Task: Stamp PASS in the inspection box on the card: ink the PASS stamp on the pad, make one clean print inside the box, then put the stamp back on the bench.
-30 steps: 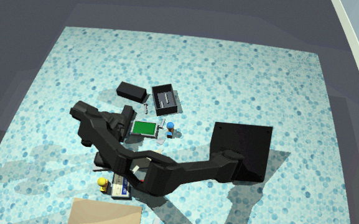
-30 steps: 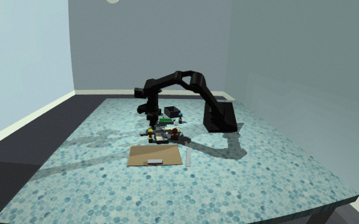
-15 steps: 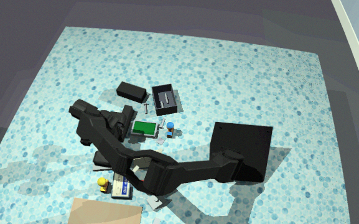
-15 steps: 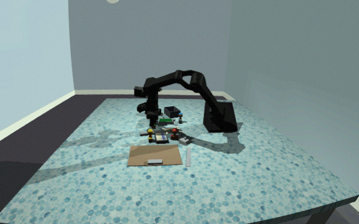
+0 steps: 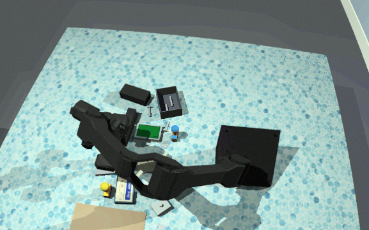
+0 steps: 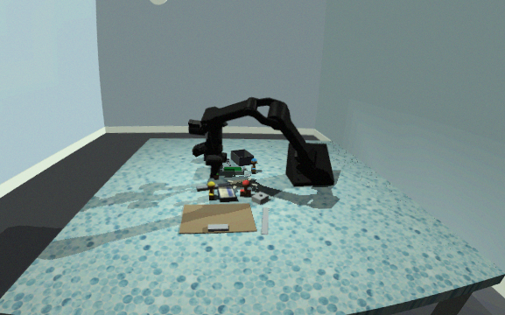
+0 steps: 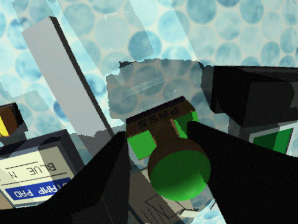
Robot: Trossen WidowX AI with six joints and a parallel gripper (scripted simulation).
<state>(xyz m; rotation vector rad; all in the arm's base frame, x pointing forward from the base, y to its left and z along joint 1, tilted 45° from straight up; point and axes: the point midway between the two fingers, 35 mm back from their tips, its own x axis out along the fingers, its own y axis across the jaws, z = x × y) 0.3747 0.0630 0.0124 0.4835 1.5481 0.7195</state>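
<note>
My gripper (image 7: 157,133) (image 6: 214,175) is shut on the PASS stamp (image 7: 180,172), which has a brown body, green sides and a round green knob. PASS shows on its body in the wrist view; its printing face is hidden. The gripper points down, left of the open green ink pad (image 5: 149,131) (image 7: 275,142) in the top view. The card (image 7: 172,206) shows partly below the stamp in the wrist view, with dark lines; its box cannot be made out. A closed pad (image 5: 125,191) (image 7: 37,172) is labelled as a blue stamp pad.
Other stamps stand about: yellow (image 5: 105,188) (image 6: 211,190), blue (image 5: 174,132) and red (image 6: 246,188). A grey bar (image 7: 67,80) lies beside the blue pad. A black block (image 5: 135,94) and an open black box (image 5: 171,110) are at the back. A tan board (image 6: 217,214) and grey block (image 6: 260,198) are in front.
</note>
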